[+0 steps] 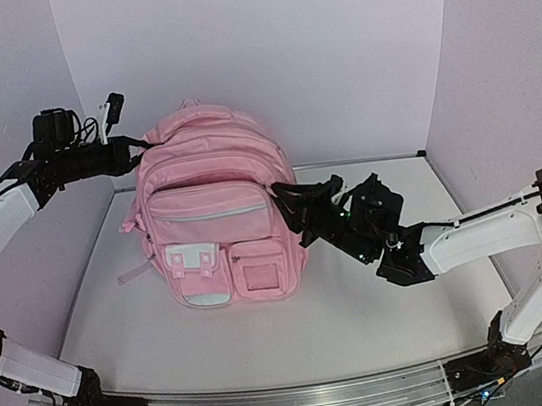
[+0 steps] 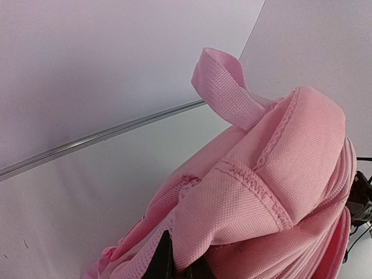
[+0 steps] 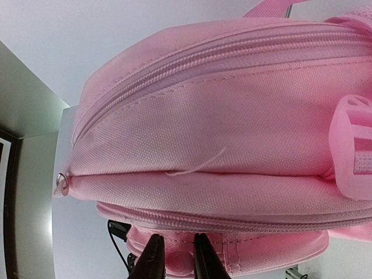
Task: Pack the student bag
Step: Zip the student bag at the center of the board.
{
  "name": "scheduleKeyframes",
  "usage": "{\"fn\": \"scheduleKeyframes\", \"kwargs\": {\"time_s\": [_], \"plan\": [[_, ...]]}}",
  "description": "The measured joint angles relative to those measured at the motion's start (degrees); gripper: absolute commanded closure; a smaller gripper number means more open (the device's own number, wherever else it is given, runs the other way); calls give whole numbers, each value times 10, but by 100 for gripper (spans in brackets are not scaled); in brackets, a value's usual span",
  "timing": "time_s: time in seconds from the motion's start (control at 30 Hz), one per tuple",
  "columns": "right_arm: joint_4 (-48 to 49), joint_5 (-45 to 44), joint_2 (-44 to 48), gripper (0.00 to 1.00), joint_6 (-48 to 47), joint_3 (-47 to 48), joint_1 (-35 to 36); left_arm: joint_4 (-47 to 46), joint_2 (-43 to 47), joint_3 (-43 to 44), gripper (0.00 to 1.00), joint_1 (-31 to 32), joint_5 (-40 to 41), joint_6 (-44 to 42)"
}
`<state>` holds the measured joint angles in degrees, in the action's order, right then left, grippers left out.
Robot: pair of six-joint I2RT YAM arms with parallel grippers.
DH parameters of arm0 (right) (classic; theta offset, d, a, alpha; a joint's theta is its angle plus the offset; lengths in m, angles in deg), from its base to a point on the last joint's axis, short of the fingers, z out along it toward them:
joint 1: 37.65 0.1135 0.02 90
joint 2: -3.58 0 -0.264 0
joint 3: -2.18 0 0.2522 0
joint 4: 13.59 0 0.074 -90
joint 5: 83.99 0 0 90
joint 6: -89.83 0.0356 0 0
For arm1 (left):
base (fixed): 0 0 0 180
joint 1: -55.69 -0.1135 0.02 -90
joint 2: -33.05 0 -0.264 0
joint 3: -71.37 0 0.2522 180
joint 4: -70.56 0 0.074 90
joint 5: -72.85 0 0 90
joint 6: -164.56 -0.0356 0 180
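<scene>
Okay, top view: student bag (image 1: 218, 220) stands upright on the desk (image 1: 368, 321), toward the back wall, front pockets facing the arms. Left jaws at its upper left corner, right jaws against its right side.

Left wrist view: bag top and carry loop (image 2: 224, 87) fill the frame; left jaws clenched on a fold of its pink fabric.

Right wrist view: zippered side, metal ring (image 3: 61, 184) at left. Right jaws nearly together against the fabric; whether they grip it, cannot tell.

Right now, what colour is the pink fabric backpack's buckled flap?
The buckled flap is white; top external view.
</scene>
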<state>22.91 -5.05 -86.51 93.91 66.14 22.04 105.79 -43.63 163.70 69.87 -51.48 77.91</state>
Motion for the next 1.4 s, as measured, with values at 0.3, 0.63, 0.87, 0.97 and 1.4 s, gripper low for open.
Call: {"fn": "scheduleKeyframes", "kwargs": {"time_s": [0.3,0.63,0.87,0.97,1.4], "plan": [[35,-71,2,100,-24,0,24,0,7,-5,100,0,0,2],[-32,-188,6,100,-196,66,77,0,8,-6,100,0,0,13],[-136,-292,-6,100,-374,169,133,0,8,-6,100,3,6,24],[-165,-322,-38,100,-437,227,148,0,8,-6,100,6,13,31],[-200,-412,-179,100,-638,412,181,0,8,-6,100,22,45,57]]}}
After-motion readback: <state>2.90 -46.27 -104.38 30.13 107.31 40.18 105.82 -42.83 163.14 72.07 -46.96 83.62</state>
